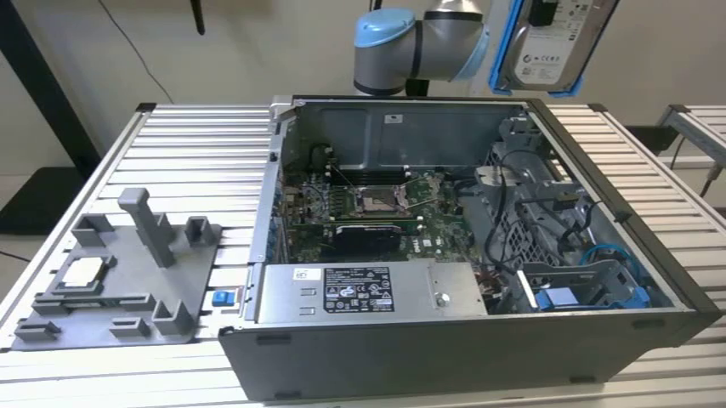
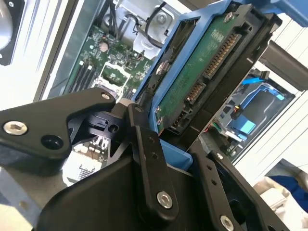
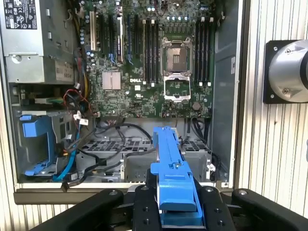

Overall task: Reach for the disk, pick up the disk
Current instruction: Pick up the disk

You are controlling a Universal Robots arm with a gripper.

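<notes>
So the disk (image 1: 542,47) is already up in the air, well above the open computer case (image 1: 454,255), near the back corner on the exterior view's right. You can see its silver face with the white label and the blue rails along both sides. It hangs on edge rather than flat, which I'd guess is just how it came out of its slot.

The gripper (image 2: 163,144) is clamped on the disk. In the second wrist view the black fingers (image 2: 147,159) pinch the blue rail at one end, and the green circuit board side of the drive with its connector faces the camera. In the first wrist view the blue rail (image 3: 171,168) sticks straight out from between the fingers, edge-on, with the motherboard (image 3: 154,62) far below it.

Grabbing by the plastic rail makes sense to me, since it keeps the fingers off the bare board.

Inside the case there's another blue bracket (image 1: 590,289) down in the drive bay, and off on the surface on the exterior view's left sits a grey fixture tray (image 1: 114,289).
</notes>
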